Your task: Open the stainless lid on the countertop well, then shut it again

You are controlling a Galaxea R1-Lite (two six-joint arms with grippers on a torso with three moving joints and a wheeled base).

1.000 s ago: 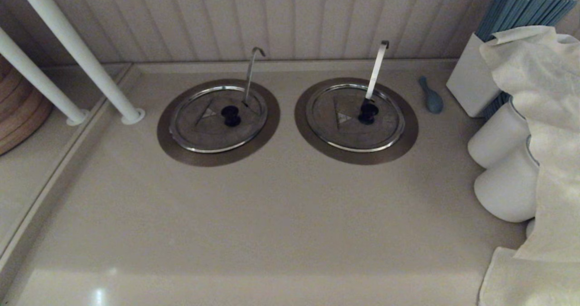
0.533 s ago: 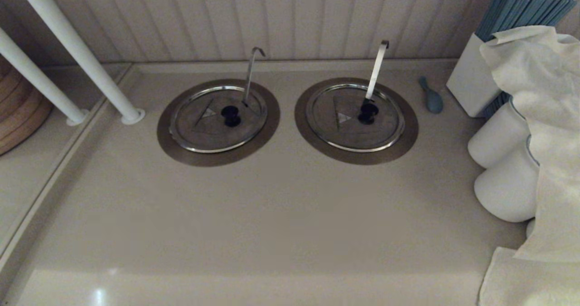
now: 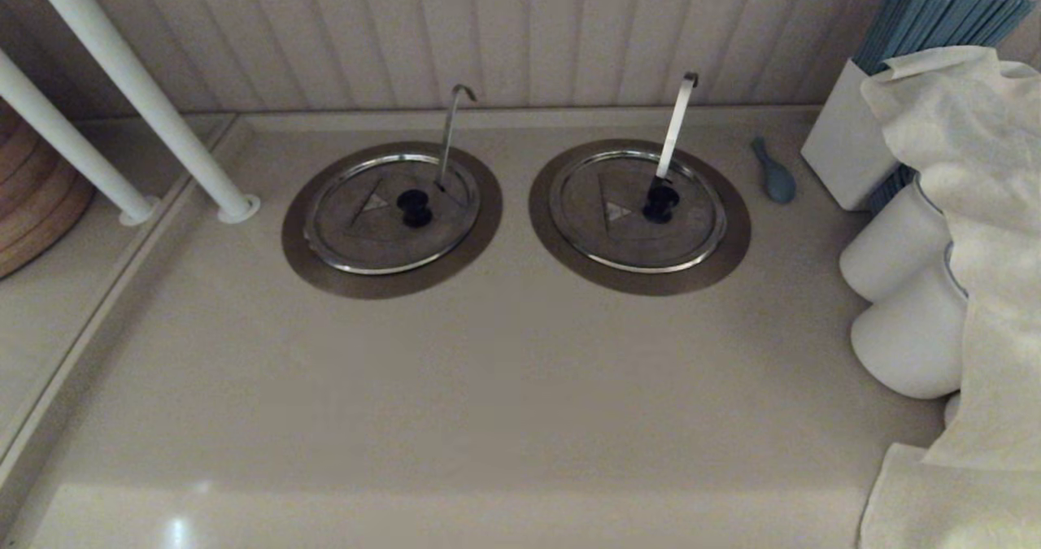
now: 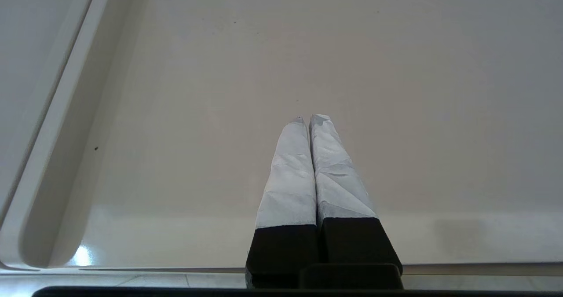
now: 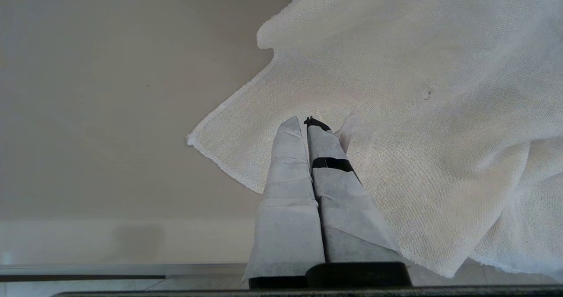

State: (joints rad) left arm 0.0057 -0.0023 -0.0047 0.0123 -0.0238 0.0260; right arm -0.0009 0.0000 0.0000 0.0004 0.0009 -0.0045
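Note:
The stainless lid (image 3: 382, 232) lies flat and closed on the left countertop well, ringed by its dull-bronze collar (image 3: 313, 276). It carries a black centre knob (image 3: 414, 205) and a small triangle sticker (image 3: 373, 202). A thin curled-hook rod (image 3: 451, 130) rises through it. Neither arm shows in the head view. My left gripper (image 4: 309, 119) is shut and empty above bare counter near the front edge. My right gripper (image 5: 303, 122) is shut and empty over a white cloth (image 5: 418, 112).
A twin lid (image 3: 637, 217) with a broad flat handle (image 3: 677, 122) lies to the right. A blue spoon (image 3: 774, 173), a white box of blue sticks (image 3: 854, 142), white jars (image 3: 903, 289) and draped cloth (image 3: 968, 207) crowd the right. White poles (image 3: 146, 102) stand at the left.

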